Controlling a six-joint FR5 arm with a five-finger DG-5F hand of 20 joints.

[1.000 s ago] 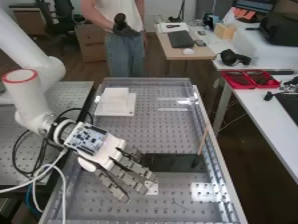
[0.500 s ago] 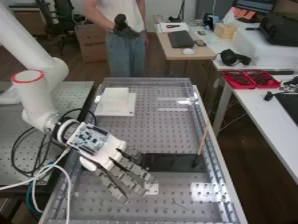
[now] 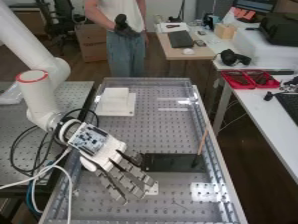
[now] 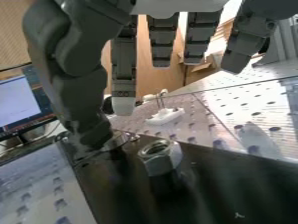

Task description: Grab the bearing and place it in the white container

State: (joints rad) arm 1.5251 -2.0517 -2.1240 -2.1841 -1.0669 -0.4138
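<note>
Red-ringed white arm point(image 3: 34, 97) has edged benchward; its dark grey hand point(image 3: 103, 154) hangs straight-fingered, empty. By its thumb, 1 silver hex nut point(image 4: 163, 162), then a shiny metal ring point(image 4: 120, 141), perhaps the bearing, on black plate point(image 3: 174, 162); beyond, white square container point(image 3: 114, 106).

Arm point(image 3: 41, 102): white, red ring. Hand point(image 3: 105, 157): white back, dark grey fingers. Bench top point(image 3: 146, 134): grey, rows of dark dots. Plate point(image 3: 174, 163): black. Nut point(image 4: 161, 158): silver-grey. Container point(image 3: 114, 97), far left: white.
</note>
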